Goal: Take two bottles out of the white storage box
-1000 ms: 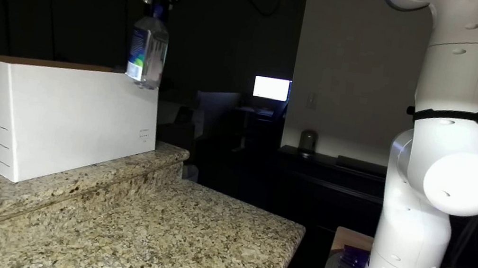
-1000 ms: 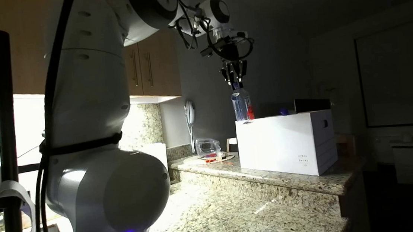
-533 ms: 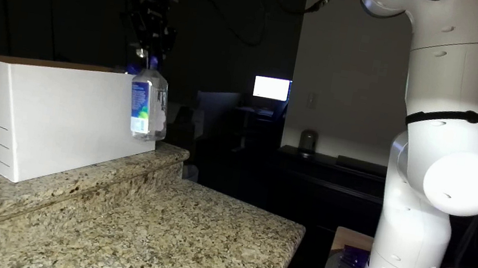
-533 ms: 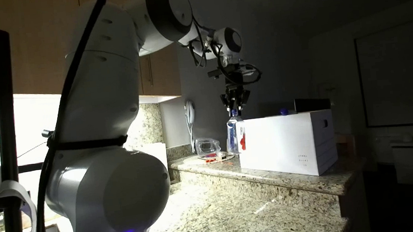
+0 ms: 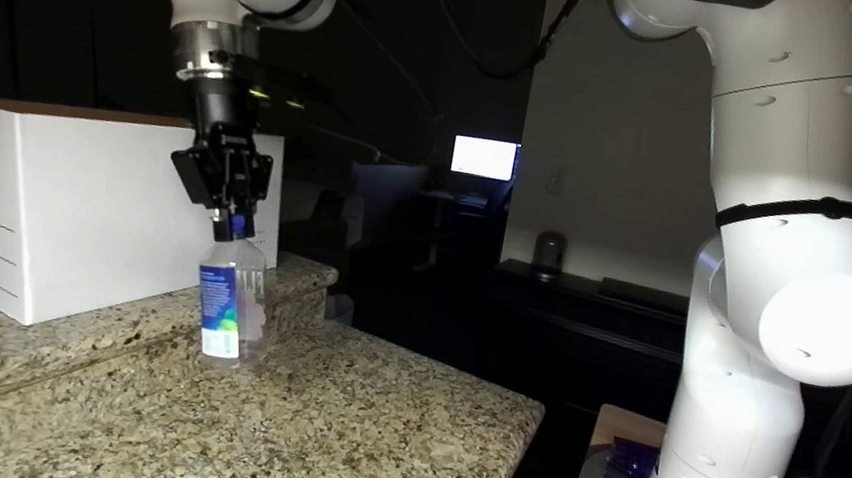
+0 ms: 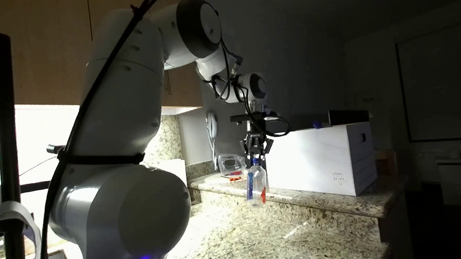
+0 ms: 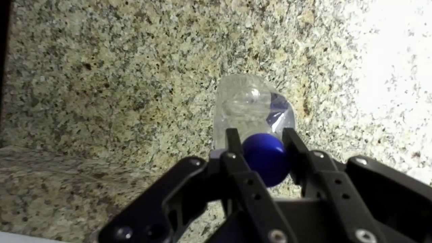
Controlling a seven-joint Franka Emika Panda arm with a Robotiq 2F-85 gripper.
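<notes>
One bottle [image 5: 225,310] is being held upright outside the white box [image 5: 109,214], beside one end of its long side and below its rim; whether the lower counter [image 5: 377,437] is being touched cannot be told. The bottle's blue cap [image 7: 265,160] is being gripped by the gripper [image 7: 261,139], its jaws drawn in to the cap's width. The first removal is being judged nearly done, with release remaining. A second blue cap [image 6: 317,125] is showing above the box's rim; apparently the other bottle is waiting inside, its removal yet to be made.
</notes>
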